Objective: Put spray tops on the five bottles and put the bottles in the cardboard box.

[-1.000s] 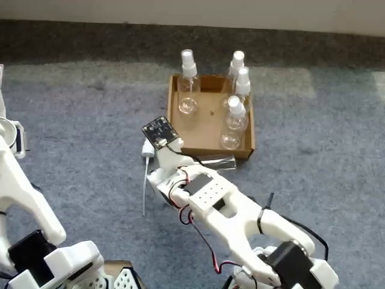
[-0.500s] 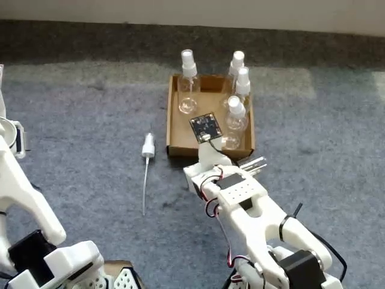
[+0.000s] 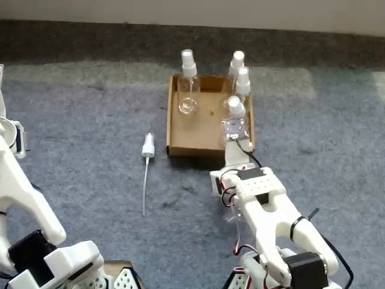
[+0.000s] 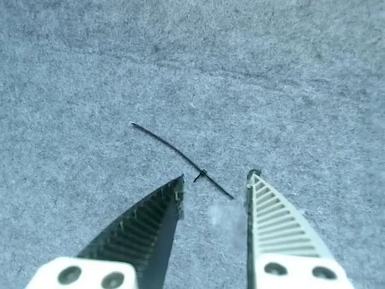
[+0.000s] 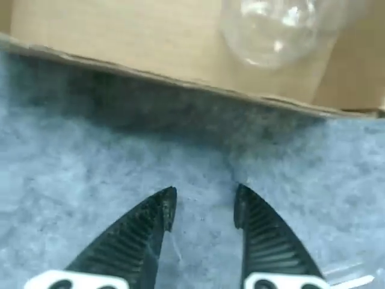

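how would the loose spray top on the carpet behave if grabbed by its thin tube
The spray top looks small and plastic, so probably very light. Its long thin tube would likely flex, letting the head droop. Lying flat on the fuzzy carpet, it probably won't roll much.

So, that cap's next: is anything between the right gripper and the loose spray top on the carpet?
Nothing visible. Bare carpet runs from the right gripper to the spray top; the cardboard box sits beside that path, not across it.

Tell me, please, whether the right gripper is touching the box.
Apart. The right wrist view shows bare carpet between the open right gripper and the box.
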{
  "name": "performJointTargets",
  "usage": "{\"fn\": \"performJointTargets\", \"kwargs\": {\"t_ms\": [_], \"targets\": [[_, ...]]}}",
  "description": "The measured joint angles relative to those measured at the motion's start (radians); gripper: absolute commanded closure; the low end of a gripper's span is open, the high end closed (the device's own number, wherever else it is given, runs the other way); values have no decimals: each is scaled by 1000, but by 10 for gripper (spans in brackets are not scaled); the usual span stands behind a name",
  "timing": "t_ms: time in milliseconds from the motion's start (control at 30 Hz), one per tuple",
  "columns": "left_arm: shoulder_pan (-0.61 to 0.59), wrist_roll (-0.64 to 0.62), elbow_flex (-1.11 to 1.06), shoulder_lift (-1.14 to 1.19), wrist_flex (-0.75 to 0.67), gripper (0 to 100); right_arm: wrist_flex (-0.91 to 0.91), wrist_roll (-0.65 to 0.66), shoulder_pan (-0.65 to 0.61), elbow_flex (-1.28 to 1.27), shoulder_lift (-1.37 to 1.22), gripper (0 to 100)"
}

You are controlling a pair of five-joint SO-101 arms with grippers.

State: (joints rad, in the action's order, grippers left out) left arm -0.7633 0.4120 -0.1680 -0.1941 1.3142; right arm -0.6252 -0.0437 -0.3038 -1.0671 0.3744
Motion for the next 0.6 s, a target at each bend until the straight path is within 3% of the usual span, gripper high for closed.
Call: {"fn": "performJointTargets", "kwargs": {"t_ms": [133,300,433,600], "targets": [[15,0,0,0,0,835,-77,43,83,49,20,858],[15,0,0,0,0,835,-313,282,97,207,201,858],[15,0,0,0,0,835,-641,580,109,377,351,856],[15,0,0,0,0,835,-1003,1074,173,450,428,856]]}}
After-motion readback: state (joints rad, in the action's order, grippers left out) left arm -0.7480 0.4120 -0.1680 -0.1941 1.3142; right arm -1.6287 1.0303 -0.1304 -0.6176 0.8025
